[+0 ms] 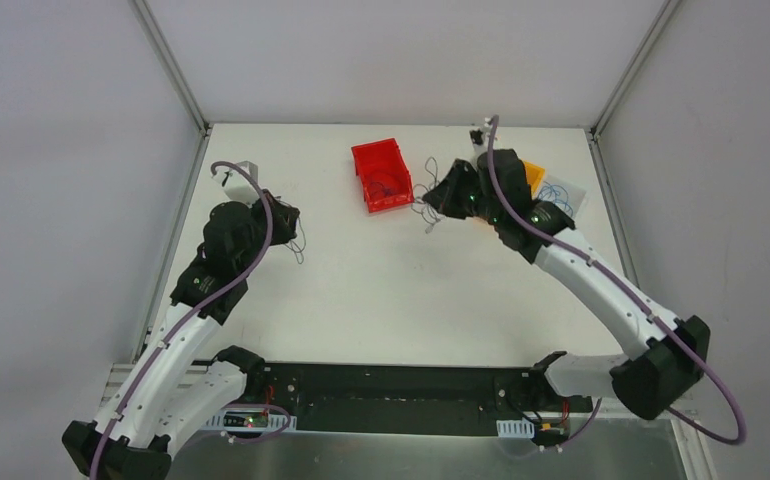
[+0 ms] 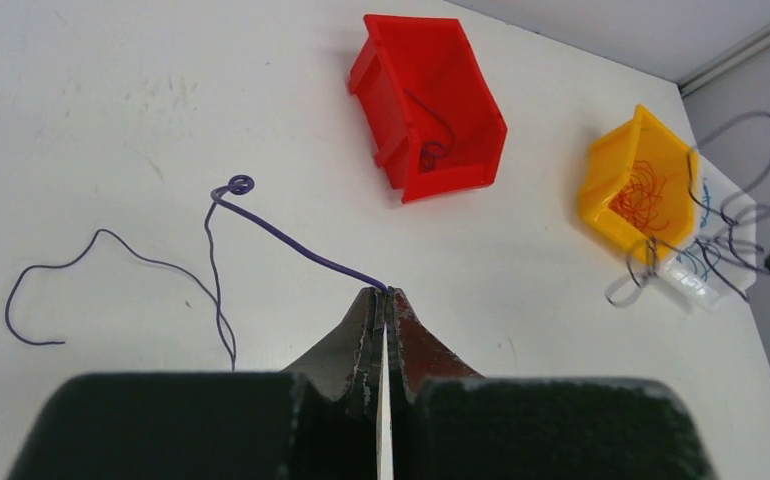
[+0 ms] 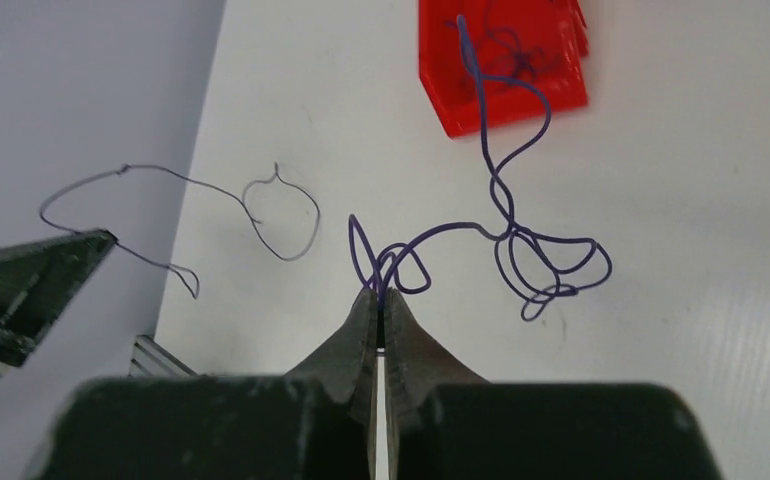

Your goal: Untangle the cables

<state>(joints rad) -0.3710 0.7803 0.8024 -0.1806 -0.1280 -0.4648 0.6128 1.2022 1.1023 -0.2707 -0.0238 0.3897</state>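
Currently both grippers are pinched shut on wire. Left gripper (image 2: 386, 293): jaws closed on the end of a purple cable (image 2: 291, 238), which runs out to a small curl, then trails back over the table (image 2: 111, 100). Right gripper (image 3: 379, 295): jaws closed on a knotted cable (image 3: 451, 229). Its loops bunch just beside the tips and one strand runs up across the red bin (image 3: 451, 100); I cannot tell whether it goes inside. Whether the two held strands join is also unclear. Judgement on the step: draw the arms apart slowly and low, watching that the loops slide open rather than cinch, and ease back if they tighten. Avoid dragging the red bin. View notes: the left wrist shows the yellow bin (image 2: 599, 180) holding red-orange cables (image 2: 641, 195) and a clear tray (image 2: 706, 285) with blue ones. Overhead, the right arm hides most of that. The right wrist resolves the loops best. Overhead they are harder to read, but that view shows the grippers well apart.
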